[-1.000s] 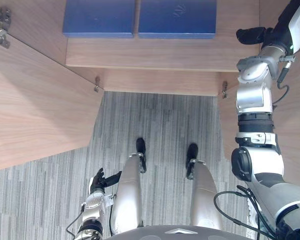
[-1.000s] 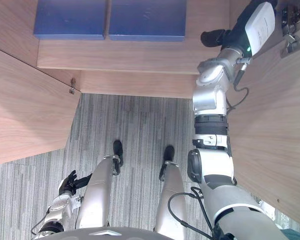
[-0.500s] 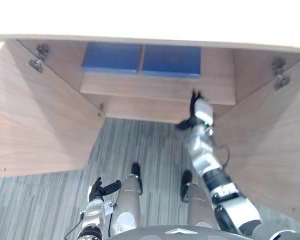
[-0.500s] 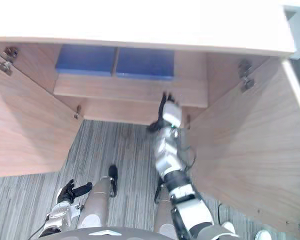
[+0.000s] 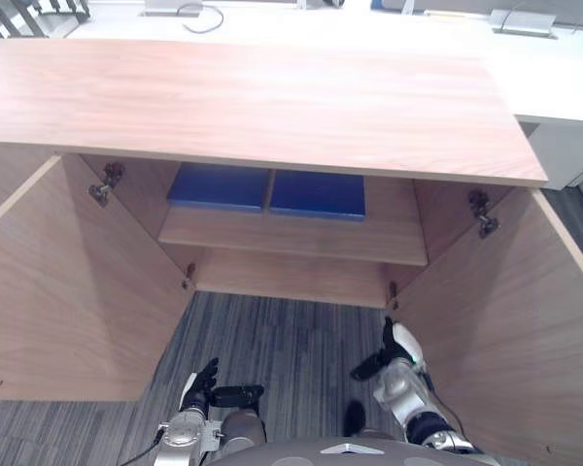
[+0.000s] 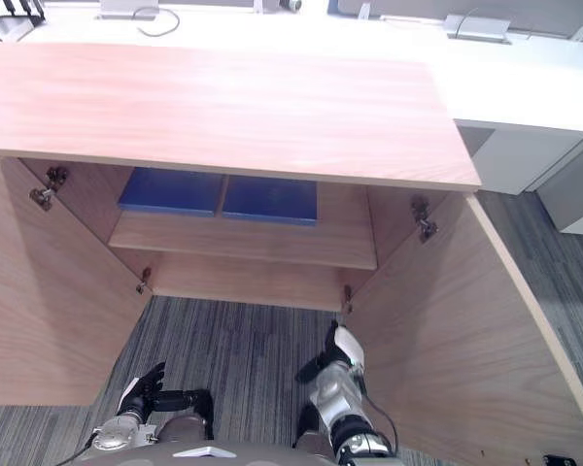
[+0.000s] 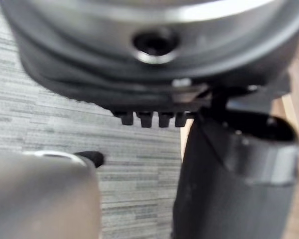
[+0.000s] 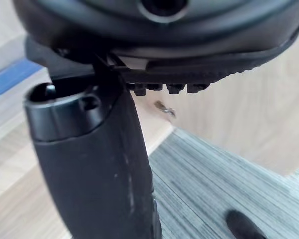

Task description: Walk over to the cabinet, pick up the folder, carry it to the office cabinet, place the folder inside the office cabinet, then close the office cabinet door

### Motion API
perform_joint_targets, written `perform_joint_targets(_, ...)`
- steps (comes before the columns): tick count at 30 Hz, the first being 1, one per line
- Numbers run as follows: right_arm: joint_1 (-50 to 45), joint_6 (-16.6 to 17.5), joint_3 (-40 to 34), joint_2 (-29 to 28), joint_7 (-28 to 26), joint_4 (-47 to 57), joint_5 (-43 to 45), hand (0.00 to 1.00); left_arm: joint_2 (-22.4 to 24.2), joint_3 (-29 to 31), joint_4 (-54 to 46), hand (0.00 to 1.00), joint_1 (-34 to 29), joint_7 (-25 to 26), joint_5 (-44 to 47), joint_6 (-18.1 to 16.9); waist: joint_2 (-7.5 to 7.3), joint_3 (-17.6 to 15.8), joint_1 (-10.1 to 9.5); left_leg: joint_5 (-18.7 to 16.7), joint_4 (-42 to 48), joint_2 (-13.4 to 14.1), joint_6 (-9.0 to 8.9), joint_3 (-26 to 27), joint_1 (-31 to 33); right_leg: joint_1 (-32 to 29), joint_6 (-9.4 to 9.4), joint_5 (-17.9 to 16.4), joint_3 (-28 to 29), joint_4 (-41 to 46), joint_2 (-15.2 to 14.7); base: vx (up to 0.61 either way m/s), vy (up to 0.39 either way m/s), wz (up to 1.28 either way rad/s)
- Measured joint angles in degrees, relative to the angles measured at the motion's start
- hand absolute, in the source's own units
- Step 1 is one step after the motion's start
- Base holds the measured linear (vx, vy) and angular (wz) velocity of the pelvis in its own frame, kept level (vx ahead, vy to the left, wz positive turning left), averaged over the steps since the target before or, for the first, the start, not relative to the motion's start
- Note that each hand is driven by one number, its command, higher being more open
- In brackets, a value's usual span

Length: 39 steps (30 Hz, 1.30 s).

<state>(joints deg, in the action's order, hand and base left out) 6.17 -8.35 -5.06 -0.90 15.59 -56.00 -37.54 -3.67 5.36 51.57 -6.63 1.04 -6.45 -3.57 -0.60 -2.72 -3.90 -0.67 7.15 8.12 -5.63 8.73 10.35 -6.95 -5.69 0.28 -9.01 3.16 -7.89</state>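
Left eye view: the cabinet (image 5: 272, 107) stands in front of me with both doors swung wide, left door (image 5: 68, 291) out to my left and right door (image 5: 505, 320) out to my right. A metal hinge (image 5: 104, 184) shows at the top of each door's inner side.

Two folders lie flat on the shelf (image 5: 291, 238) inside, side by side with their edges close together. The left blue folder (image 5: 219, 187) and the right blue folder (image 5: 318, 194) both sit toward the far part of the shelf, under the wooden top. Neither is in my hands.

My left hand (image 5: 196, 386) hangs low at near left over the grey striped carpet (image 5: 282, 340), well apart from the cabinet. Its fingers are spread and the thumb sticks out to the right, with nothing held. In the left wrist view its fingertips (image 7: 144, 118) sit in a loose row and the thumb (image 7: 229, 184) is straight, with carpet past them.

My right hand (image 5: 398, 348) is low, right of centre, near the lower inside edge of the right door. I can't tell if it touches. Its fingers are relaxed, its thumb points left, and it holds nothing. In the right wrist view the thumb (image 8: 94, 174) is straight beside the fingertips (image 8: 174, 88), with wood and carpet beyond.

A white desk (image 6: 525, 78) runs along the far side, behind the cabinet.
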Motion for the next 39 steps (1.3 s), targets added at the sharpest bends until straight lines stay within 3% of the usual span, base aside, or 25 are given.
perform_joint_targets(9,-7.7,5.1,-18.2,-1.8,-3.2,-5.3,23.7,1.0,2.7,3.0,7.9,1.0,3.4,2.6,-1.2,0.1,-1.1,2.4,2.75,3.6,-10.3,-1.1,-0.49,0.7,-9.1,5.3,0.13,0.2,0.0,-3.4,0.6,0.04,-0.012,-0.03)
perform_joint_targets(15,-9.3,7.5,-27.8,-2.4,-6.4,-7.5,34.9,1.0,2.5,4.0,10.7,1.0,4.0,2.6,-1.3,0.1,-1.48,3.4,3.64,3.6,-11.9,-1.6,-0.47,2.0,-12.5,7.4,0.12,0.2,1.6,-4.3,0.5,0.01,0.01,-0.1)
perform_joint_targets(24,-9.2,8.0,-30.5,-2.0,-8.8,-8.6,38.5,1.0,0.6,-0.2,14.2,1.0,4.2,1.8,-3.0,0.0,-1.46,2.7,4.75,1.7,-11.7,-1.5,-0.74,5.2,-16.9,9.8,0.5,0.0,5.1,-4.6,0.8,-0.02,0.013,-0.22)
perform_joint_targets(27,-8.8,8.1,-30.2,-1.6,-9.2,-9.3,38.5,1.0,0.5,-0.2,14.4,1.0,4.3,1.5,-2.9,0.0,-1.5,2.4,5.06,-0.3,-9.7,-1.4,-0.84,5.6,-16.7,9.9,0.61,-0.1,6.0,-4.5,0.8,0.0,0.022,-0.14)
perform_joint_targets(29,-8.6,8.4,-30.2,-1.4,-9.7,-9.5,38.8,1.0,0.5,0.2,14.3,1.0,4.4,1.5,-2.6,0.0,-1.13,1.7,4.97,-4.5,-3.5,-1.4,-1.2,4.0,-14.9,9.5,0.64,-0.4,8.0,-4.1,0.9,0.0,0.047,-0.5)
perform_joint_targets(30,-8.6,8.8,-30.2,-1.1,-10.0,-9.5,39.1,1.0,0.4,1.7,14.3,1.0,4.4,1.6,-2.5,-0.2,-1.29,1.9,4.23,-8.7,2.4,-2.4,-0.77,-2.1,-12.4,8.6,0.63,-0.4,10.0,-3.9,1.3,-0.01,0.063,-0.69)
perform_joint_targets(32,-8.6,8.8,-29.0,-0.8,-10.0,-9.5,39.3,1.0,1.4,5.2,13.6,1.0,4.4,2.0,-2.2,-0.7,-0.25,1.8,3.63,-13.4,9.3,-3.9,0.96,-13.9,-8.6,5.9,0.48,-0.2,12.8,-2.9,2.5,0.01,0.123,-0.75)
perform_joint_targets(34,-7.9,9.0,-27.4,-0.7,-9.9,-9.4,40.9,1.0,1.6,9.0,13.4,1.0,4.6,2.4,-1.1,-0.6,-0.41,0.9,4.01,-15.8,13.4,-5.8,1.59,-20.4,-7.0,4.6,-0.2,0.2,15.2,-2.2,3.1,0.05,0.093,-0.67)
perform_joint_targets(35,-7.6,9.0,-27.0,-0.7,-9.9,-9.5,40.9,1.0,1.7,9.5,13.4,1.0,4.5,2.6,-0.6,-0.6,-0.61,0.8,4.0,-16.5,13.7,-6.0,1.61,-21.0,-6.8,4.1,-0.49,0.4,16.0,-2.2,3.1,0.04,0.11,-0.69)
perform_joint_targets(39,-7.6,9.1,-23.7,-0.8,-10.0,-9.3,41.0,1.0,2.2,14.0,13.0,1.0,4.3,2.8,1.2,-0.4,-1.11,0.0,3.77,-19.2,14.9,-6.3,3.47,-14.4,-7.4,1.5,-1.23,1.2,22.2,-1.0,3.1,0.01,0.173,-0.89)
